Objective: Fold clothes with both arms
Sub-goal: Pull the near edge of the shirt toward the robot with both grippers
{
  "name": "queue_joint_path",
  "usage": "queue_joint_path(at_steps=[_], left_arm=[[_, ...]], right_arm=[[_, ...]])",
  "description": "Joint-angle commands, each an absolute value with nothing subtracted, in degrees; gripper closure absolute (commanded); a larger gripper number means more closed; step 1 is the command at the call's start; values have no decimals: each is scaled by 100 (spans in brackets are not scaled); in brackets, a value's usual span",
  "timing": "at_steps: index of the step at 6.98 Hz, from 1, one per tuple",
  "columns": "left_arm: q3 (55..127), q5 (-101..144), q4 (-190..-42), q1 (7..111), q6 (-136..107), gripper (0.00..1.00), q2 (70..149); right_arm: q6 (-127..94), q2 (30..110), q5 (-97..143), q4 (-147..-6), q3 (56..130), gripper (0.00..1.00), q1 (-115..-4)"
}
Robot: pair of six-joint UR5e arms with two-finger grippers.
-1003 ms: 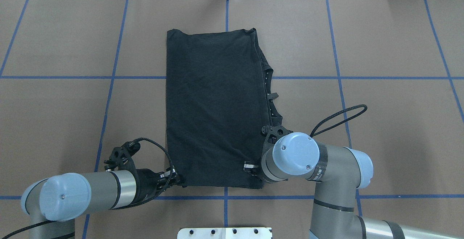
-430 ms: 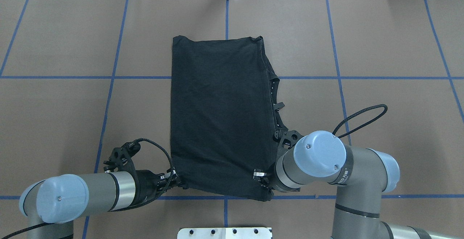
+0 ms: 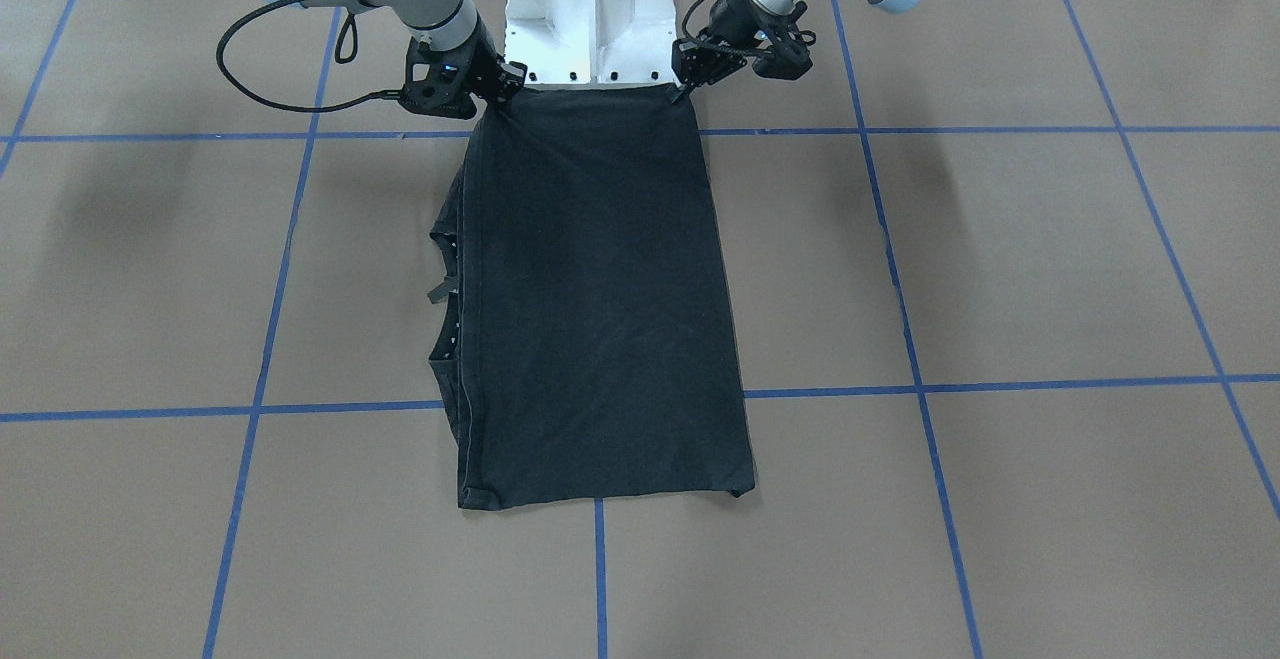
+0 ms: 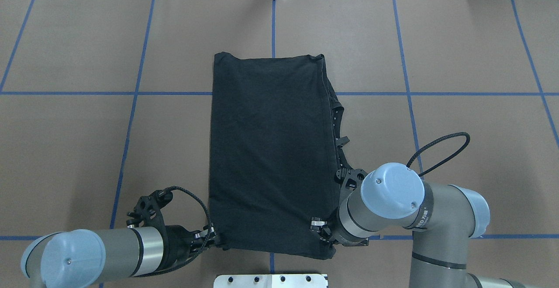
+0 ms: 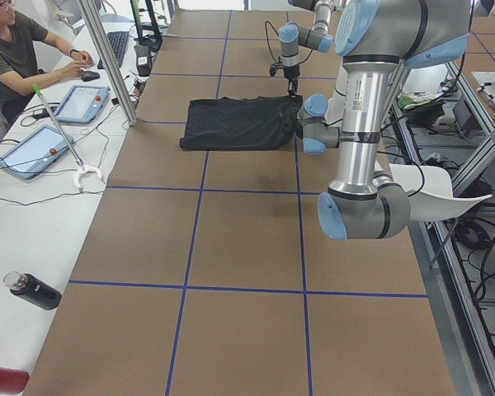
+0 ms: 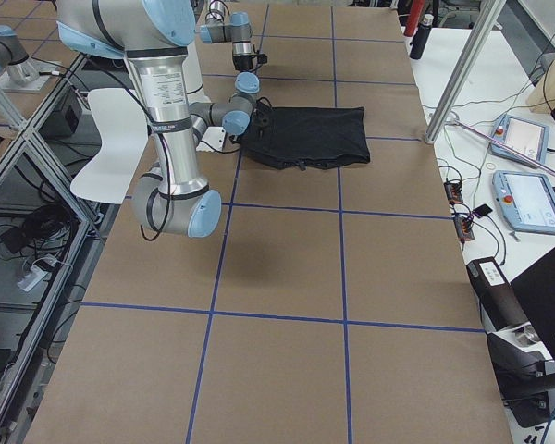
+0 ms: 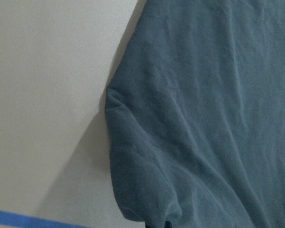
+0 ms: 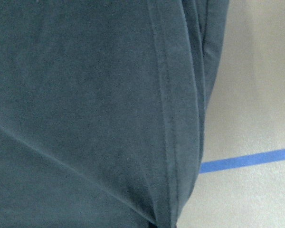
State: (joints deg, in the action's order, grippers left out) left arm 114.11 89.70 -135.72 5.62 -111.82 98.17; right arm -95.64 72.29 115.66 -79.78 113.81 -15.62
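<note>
The black T-shirt (image 4: 268, 148) lies on the table folded into a long rectangle, with its chest graphic hidden. The collar and a sleeve edge stick out along its right side in the overhead view. My left gripper (image 4: 214, 241) is shut on the near left corner of the T-shirt. My right gripper (image 4: 323, 235) is shut on the near right corner. In the front-facing view the T-shirt (image 3: 590, 309) stretches away from both grippers, the left one (image 3: 685, 87) on the view's right and the right one (image 3: 497, 99) on the view's left. Both wrist views show dark cloth (image 7: 204, 118) (image 8: 85, 95) close up, beside the table cover and a strip of blue tape.
The white pedestal base (image 4: 270, 280) stands just behind the T-shirt's near edge. Blue tape lines (image 4: 131, 93) cross the brown table cover. In the left view an operator (image 5: 16, 49), tablets (image 5: 33, 148) and a dark bottle (image 5: 33, 290) are at a side bench.
Both arms have pulled back toward the robot base and the T-shirt has slid with them, nearer and a little to the right in the overhead view. Both grips are unchanged.
</note>
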Motion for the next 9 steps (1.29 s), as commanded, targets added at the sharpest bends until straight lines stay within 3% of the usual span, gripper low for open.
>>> queue_joint_path(at_steps=[1,9], left_arm=[[11575,8956,-13570,247,-11188,100,9773],[13217,9166,-13280,159,-11241,100,9185]], right_arm=[[-9563,7286,12091,-7972,11461,100,-1591],[-9973,7277,13700,-7989,12058,100,-2259]])
